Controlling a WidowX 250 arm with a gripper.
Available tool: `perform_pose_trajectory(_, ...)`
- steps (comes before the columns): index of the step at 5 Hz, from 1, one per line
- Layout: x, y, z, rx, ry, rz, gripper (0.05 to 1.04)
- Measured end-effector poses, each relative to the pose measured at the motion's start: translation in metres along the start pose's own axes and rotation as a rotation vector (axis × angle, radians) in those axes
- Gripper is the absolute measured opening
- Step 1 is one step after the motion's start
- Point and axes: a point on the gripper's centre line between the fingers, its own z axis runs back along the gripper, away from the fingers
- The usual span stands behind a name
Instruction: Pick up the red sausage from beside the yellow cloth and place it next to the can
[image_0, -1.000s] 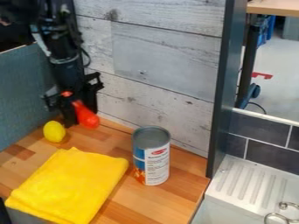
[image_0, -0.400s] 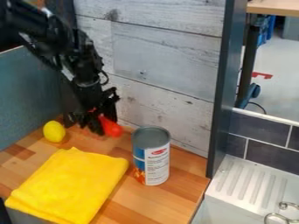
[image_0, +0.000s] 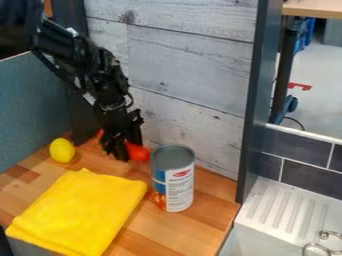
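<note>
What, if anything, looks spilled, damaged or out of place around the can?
Nothing stands out: the can stands upright, the yellow cloth lies folded, and the end effector holds the red object. I see no spill or damage.

One can (image_0: 179, 185), one yellow cloth (image_0: 80, 212), seemingly one red object (image_0: 138, 152).

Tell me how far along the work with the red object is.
Done: the claw has gripped the red object. In hand: holding it near the can, low over the wooden counter. Left: probably release, as the claw is closed around it.
</note>
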Motion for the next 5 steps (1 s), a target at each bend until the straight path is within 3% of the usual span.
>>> perform_pose_trajectory(1, 0.0047, -0.0024, -0.0181, 0.025, -0.002, 0.032, 0.562)
perform_pose_trajectory(3, 0.0083, -0.0063, -0.0233, 0.041, -0.001, 0.055, 0.605)
perform_pose_trajectory(4, 0.0069, -0.0043, -0.0229, 0.056, 0.014, 0.03, 0.877)
perform_pose_trajectory(5, 0.0086, -0.0015, -0.0217, 0.078, 0.004, 0.029, 1.001)
